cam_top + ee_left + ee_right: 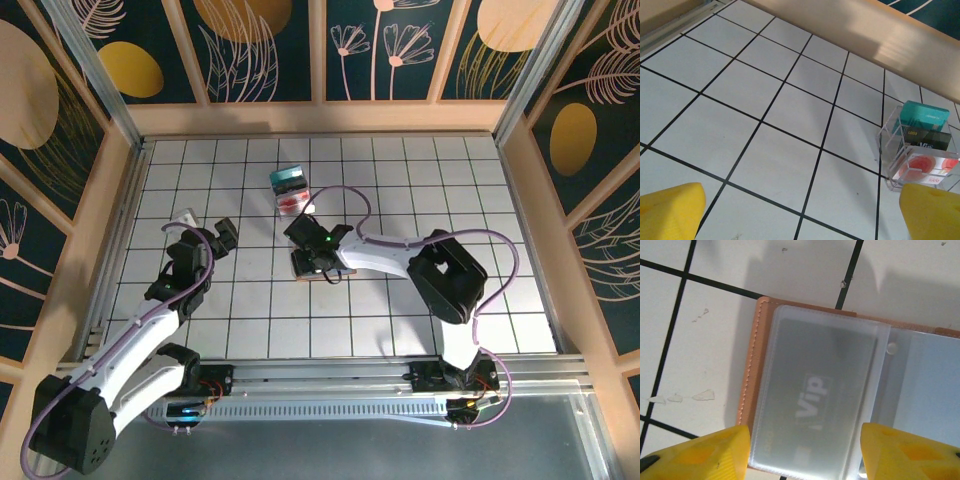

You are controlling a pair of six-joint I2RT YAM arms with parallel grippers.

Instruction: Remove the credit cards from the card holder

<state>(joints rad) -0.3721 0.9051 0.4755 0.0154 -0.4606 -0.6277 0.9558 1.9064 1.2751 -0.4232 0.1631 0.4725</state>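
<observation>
The card holder (312, 268) lies open and flat on the tiles near the table's middle. In the right wrist view its tan stitched border (747, 370) frames a frosted plastic sleeve holding a grey credit card (815, 400) printed "Vip". My right gripper (805, 455) hovers right over it, open, its yellow fingertips (705, 455) on either side of the sleeve; I cannot tell whether they touch it. In the top view the right gripper (305, 250) covers most of the holder. My left gripper (222, 237) stands open over bare tiles to the left, with nothing between its fingertips (670, 210).
A small clear box (290, 187) with teal, black and red contents stands behind the card holder; the same clear box (920, 147) is at the right of the left wrist view. A small white camera sits by the left gripper. Wooden walls (320, 118) ring the tiled floor.
</observation>
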